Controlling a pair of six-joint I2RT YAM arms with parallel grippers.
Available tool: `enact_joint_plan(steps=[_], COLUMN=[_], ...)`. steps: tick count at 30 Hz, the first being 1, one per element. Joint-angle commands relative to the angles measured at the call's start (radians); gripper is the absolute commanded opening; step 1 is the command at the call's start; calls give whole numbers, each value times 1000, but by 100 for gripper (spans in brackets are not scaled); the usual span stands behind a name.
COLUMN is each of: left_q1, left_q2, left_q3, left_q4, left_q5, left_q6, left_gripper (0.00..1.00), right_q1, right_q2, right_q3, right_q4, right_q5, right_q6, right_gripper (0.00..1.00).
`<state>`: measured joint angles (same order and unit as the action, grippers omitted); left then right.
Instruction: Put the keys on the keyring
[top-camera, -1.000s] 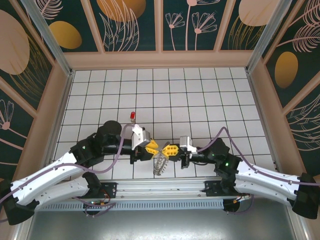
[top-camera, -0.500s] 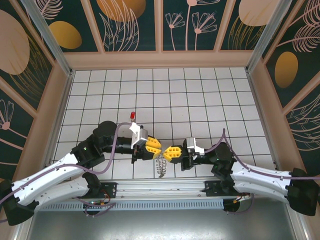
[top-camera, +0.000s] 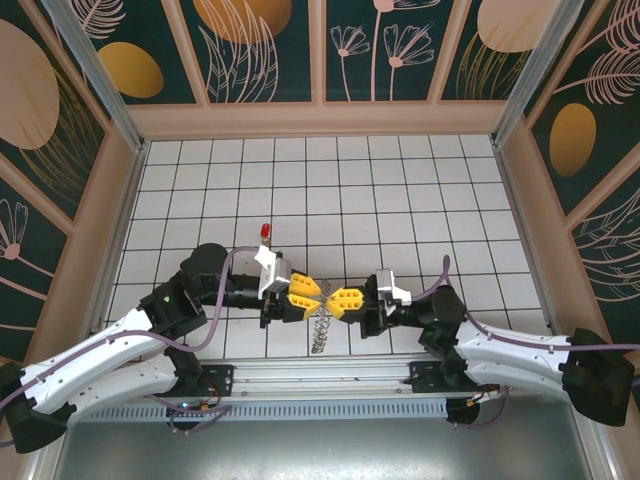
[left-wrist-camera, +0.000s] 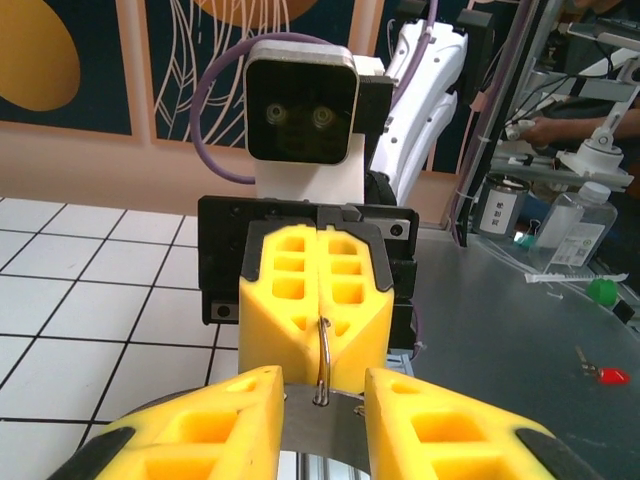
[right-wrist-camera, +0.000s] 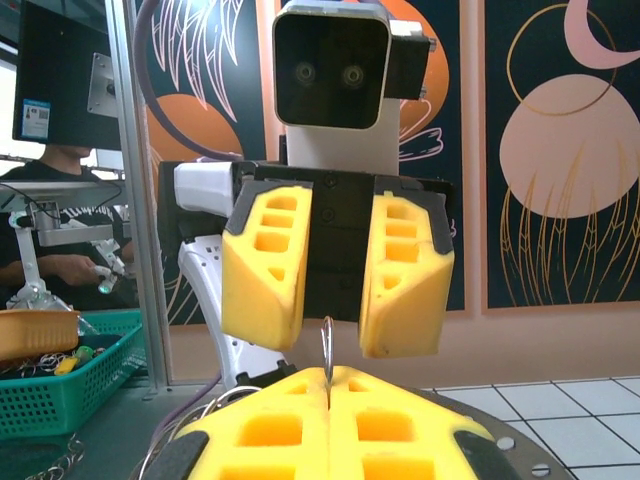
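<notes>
Carefully: my right tool pinches the keyring; my left tool, narrowly open, should close squarely on it.

Between the fingers, a thin keyring of shiny grey metal is seen. The fingers are made of matt yellow plastic.

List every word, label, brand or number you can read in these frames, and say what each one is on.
No text can be read.
Dark can off the table's far side, left wrist view: pale label with dark marks, too blurred to read.
Sticker on the monitor, right wrist view: blue and white, too small to read.
</notes>
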<state>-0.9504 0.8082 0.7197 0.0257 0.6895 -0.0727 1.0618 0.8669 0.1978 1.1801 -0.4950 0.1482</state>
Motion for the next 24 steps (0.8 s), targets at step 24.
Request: enact_joint_plan(steps=[24], left_q1=[-5], left_q2=[41], left_q3=[26], left_q4=[30], left_q5=[-3], left_q6=[31], left_gripper=[0], right_q1=[-8], right_q2=[27], right_q3=[12], right_q4=[86], right_q5=[41], right_q6=[17], right_gripper=[0])
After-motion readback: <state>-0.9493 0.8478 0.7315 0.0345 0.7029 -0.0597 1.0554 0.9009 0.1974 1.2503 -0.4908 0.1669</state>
